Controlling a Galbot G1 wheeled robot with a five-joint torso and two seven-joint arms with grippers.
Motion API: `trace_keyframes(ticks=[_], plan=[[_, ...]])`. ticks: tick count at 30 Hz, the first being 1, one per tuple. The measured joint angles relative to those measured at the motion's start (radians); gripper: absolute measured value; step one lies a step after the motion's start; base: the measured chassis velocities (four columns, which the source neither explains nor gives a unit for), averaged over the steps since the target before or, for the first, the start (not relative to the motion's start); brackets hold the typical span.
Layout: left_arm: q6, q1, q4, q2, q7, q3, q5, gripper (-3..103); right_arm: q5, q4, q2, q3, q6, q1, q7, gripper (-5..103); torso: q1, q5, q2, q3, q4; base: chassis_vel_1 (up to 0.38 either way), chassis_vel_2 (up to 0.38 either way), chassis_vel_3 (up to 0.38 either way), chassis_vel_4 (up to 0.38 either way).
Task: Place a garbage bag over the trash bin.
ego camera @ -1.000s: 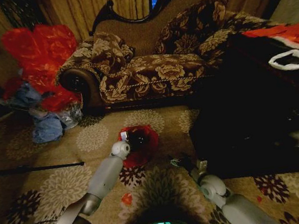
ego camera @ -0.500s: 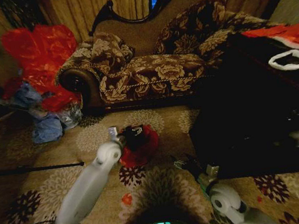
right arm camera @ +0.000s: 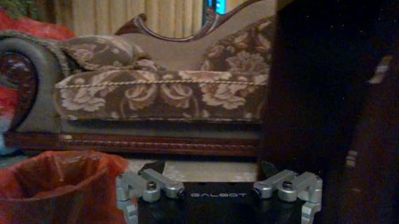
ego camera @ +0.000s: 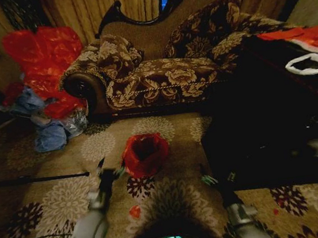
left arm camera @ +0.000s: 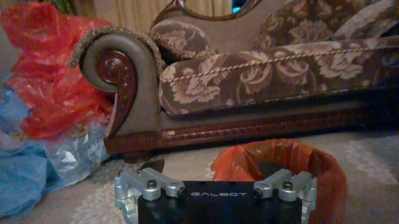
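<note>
Both claws [ego camera: 110, 167] [ego camera: 208, 177] raised, apart, empty.

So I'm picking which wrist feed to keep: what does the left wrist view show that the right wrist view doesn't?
The left wrist view alone shows blue plastic below the red plastic heap by the sofa arm. The right wrist view alone shows the large black table rising close beside the right tool. Both show the sofa, and the garbage bag lining the bin, with each arm's own open tool in front.
</note>
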Motion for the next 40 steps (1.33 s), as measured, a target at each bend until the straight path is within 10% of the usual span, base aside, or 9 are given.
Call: trace_keyframes(ticks=[13,21,40], plan=[[0.052,0.143,-0.229,0.011,0.021,-0.117,-0.144,100,0.133,0.234,0.146,0.193,-0.070,-0.140,-0.216,100,0.000,0.0001,0.000,0.000,-0.0005,0.000,0.000,0.000,0.000],[0.211,0.073,-0.310,0.022,-0.088,0.054,-0.133,100,0.153,0.283,0.122,0.146,-0.138,-0.114,-0.186,100,0.000,0.0001,0.000,0.000,-0.0001,0.000,0.000,0.000,0.000],[0.218,0.067,-0.307,0.023,-0.092,0.060,-0.130,100,0.152,0.281,0.118,0.139,-0.143,-0.108,-0.177,100,0.000,-0.0001,0.000,0.000,-0.0003,0.000,0.000,0.000,0.000]])
